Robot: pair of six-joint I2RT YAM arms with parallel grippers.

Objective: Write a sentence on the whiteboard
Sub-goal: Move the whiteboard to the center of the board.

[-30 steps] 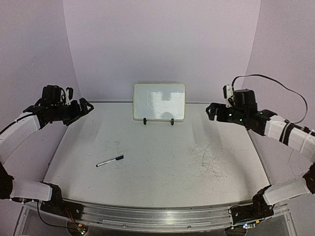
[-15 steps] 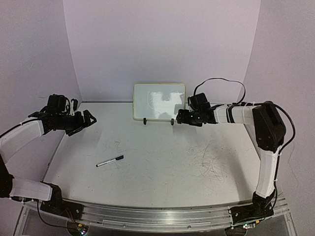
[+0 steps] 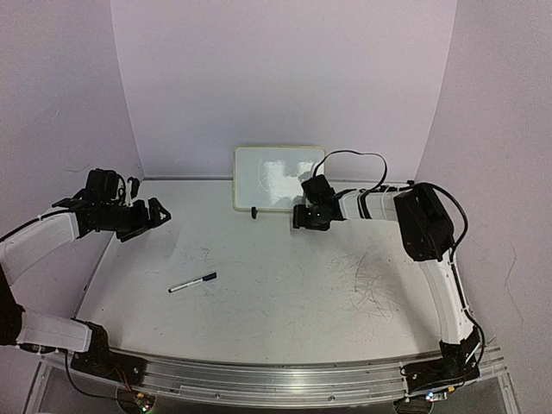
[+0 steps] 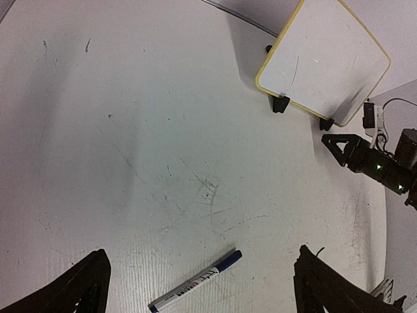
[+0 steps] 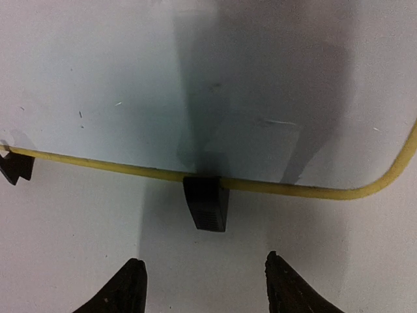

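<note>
White glossy whiteboard [image 3: 276,175], cream frame, upright at table's [image 3: 285,302] far middle.

Top view: you see right gripper [image 3: 297,216] just before whiteboard's lower right corner; left gripper [image 3: 159,212] well left of whiteboard; marker [image 3: 192,282] lying well in front.

Left wrist view: fingers [image 4: 81,287] spread wide, nothing held.

Right wrist view: fingers [image 5: 127,287] apart, unclenched; whiteboard's black foot [image 5: 206,203] just ahead, untouched.
</note>
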